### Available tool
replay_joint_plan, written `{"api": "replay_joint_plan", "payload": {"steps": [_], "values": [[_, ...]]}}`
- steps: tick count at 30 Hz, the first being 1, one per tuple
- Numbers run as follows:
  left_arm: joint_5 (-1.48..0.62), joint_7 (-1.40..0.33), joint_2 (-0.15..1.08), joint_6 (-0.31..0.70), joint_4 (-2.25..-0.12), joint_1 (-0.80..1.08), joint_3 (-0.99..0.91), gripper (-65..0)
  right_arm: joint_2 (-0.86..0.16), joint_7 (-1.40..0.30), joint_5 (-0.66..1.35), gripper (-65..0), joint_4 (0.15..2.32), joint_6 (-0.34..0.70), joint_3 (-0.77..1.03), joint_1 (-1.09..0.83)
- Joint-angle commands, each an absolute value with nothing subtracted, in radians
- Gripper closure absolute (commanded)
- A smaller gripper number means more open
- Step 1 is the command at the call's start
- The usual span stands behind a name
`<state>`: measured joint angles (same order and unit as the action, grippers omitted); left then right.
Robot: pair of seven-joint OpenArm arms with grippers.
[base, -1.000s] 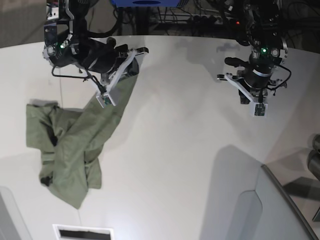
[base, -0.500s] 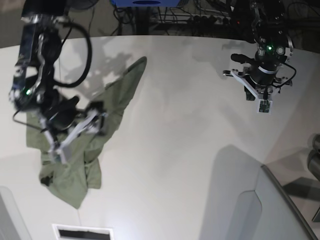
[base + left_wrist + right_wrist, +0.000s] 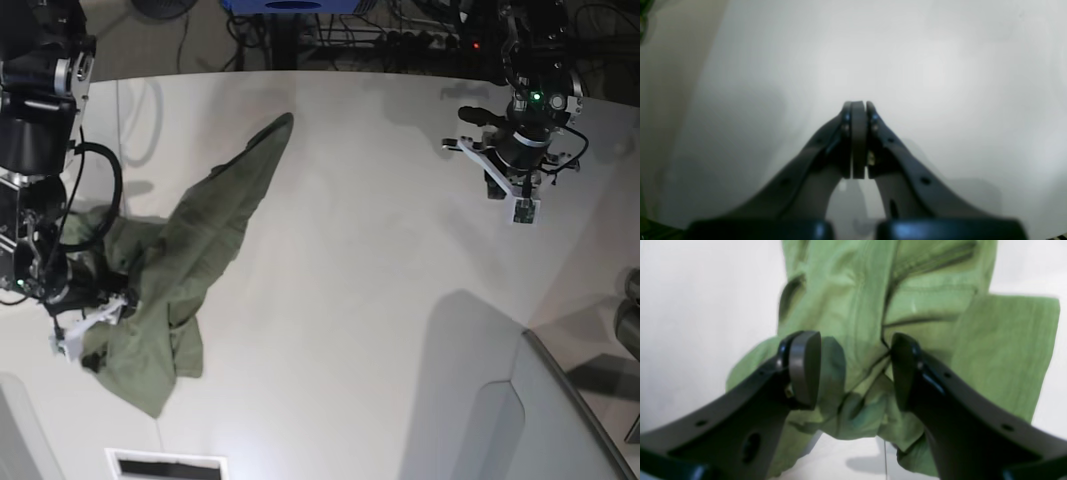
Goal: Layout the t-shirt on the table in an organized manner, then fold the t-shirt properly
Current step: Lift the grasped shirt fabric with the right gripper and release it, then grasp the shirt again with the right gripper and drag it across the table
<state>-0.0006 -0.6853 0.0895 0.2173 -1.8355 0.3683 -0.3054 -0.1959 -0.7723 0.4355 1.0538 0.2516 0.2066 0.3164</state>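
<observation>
T-shirt point(image 3: 913, 306) fills right wrist view; left: bare table point(image 3: 940, 66).

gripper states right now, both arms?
Left gripper: closed, holding nothing, over bare table.
Right gripper: open, fingers straddling the crumpled t-shirt, not gripping it.

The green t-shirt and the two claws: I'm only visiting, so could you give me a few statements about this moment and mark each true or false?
1. The t-shirt lies crumpled on the table, not spread flat. True.
2. The left claw is pinching a sleeve. False: it is shut on nothing, with only bare table below.
3. The right claw stands open over the shirt's folds. True.
4. The shirt is neatly folded into a square. False: it is a bunched heap with one long strip reaching toward the far edge.
5. Both claws hang over the shirt. False: the left one is far across the table.
</observation>
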Motion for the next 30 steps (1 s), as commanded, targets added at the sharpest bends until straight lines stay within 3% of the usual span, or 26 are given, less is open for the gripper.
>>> {"api": "replay_joint_plan", "payload": {"steps": [1, 8, 10, 13, 15, 17, 22, 26, 30], "values": [[-0.001, -0.667, 0.094, 0.214, -1.844, 0.363, -0.308, 0.0, -0.211, -0.746, 0.443, -30.9, 1.058, 0.257, 0.208, 0.354], [-0.001, -0.667, 0.093, 0.214, -1.828, 0.361, -0.308, 0.0, -0.206, -0.742, 0.443, -29.1, 1.017, 0.257, 0.208, 0.367], [-0.001, -0.667, 0.093, 0.214, -1.828, 0.36, -0.308, 0.0, -0.202, -0.746, 0.443, -21.3, 1.017, 0.257, 0.208, 0.375], [-0.001, -0.667, 0.093, 0.214, -1.828, 0.36, -0.308, 0.0, -0.197, -0.751, 0.446, 0.0, 1.012, 0.249, 0.208, 0.384], [-0.001, -0.667, 0.093, 0.214, -1.828, 0.358, -0.308, 0.0, -0.177, -0.782, 0.447, -2.0, 1.015, 0.249, 0.208, 0.398], [-0.001, -0.667, 0.093, 0.214, -1.827, 0.358, -0.308, 0.0, -0.162, -0.837, 0.449, 0.0, 1.03, 0.249, 0.209, 0.423], [0.004, -0.667, 0.096, 0.214, -1.827, 0.343, -0.311, 0.0, 0.005, -0.98, 0.444, 0.0, 1.205, 0.249, 0.168, 0.441], [-0.001, -0.667, 0.096, 0.216, -1.827, 0.317, -0.414, 0.0, 0.124, -1.007, 0.449, 0.0, 1.274, 0.246, -0.087, 0.44], [-0.001, -0.667, 0.097, 0.22, -1.827, 0.292, -0.538, 0.0, 0.147, -0.924, 0.532, 0.0, 1.277, 0.213, -0.424, 0.438]]}}
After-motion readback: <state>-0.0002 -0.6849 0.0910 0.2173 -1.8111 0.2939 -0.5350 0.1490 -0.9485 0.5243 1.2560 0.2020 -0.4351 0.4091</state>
